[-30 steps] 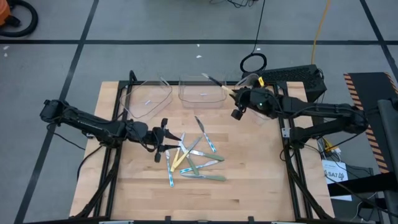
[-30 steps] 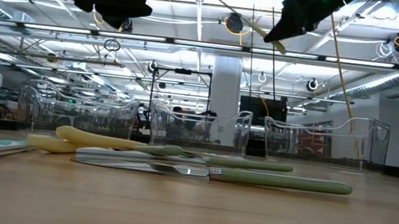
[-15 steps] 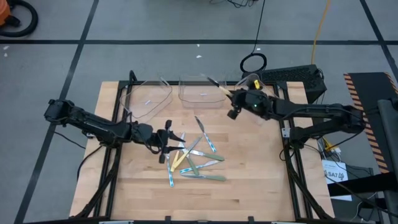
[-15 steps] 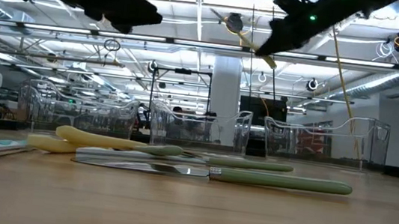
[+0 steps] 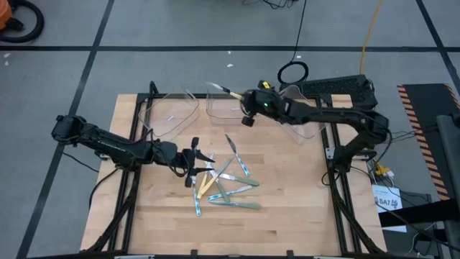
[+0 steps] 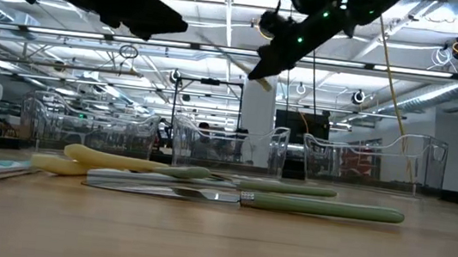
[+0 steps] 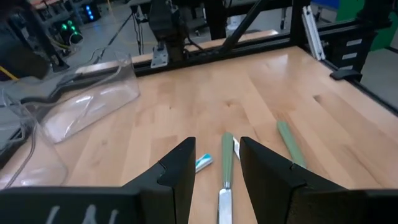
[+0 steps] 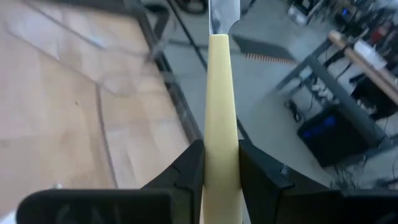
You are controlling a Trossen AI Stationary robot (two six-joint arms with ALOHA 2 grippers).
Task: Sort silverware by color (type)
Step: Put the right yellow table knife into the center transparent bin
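The silverware pile (image 5: pixel 224 181) lies flat on the wooden table, a loose heap of yellow, green and light blue handles. In the low view a green handle (image 6: pixel 324 208) and yellow handles (image 6: pixel 91 160) lie in front. My left gripper (image 5: pixel 194 162) (image 7: pixel 216 148) hovers open over the pile's left side. A green-handled utensil (image 7: pixel 226 158) lies below the gap between its fingers. My right gripper (image 5: pixel 245 103) (image 8: pixel 219 149) is raised over the middle clear tray (image 5: pixel 228 109) and is shut on a yellow-handled utensil (image 5: pixel 228 91). My right gripper pinches the yellow handle (image 8: pixel 218 124) between its two fingers, which lie along it. The handle runs forward past the fingertips to the silver metal end (image 8: pixel 221 15). The utensil is lifted clear, its metal end pointing toward the table's far left and slanting upward (image 6: pixel 232 62).
Three clear plastic trays stand along the far edge: left (image 5: pixel 172 115), middle and right (image 5: pixel 305 122). Black frame rails (image 5: pixel 133 119) border the table. A bare stretch of wood (image 5: pixel 287 201) lies right of the pile and along the near edge.
My right gripper has carried the yellow-handled utensil toward the table's left, from above the right tray to above the middle tray, staying shut on it and high up. My left gripper has shifted slightly right toward the pile and then held still, open.
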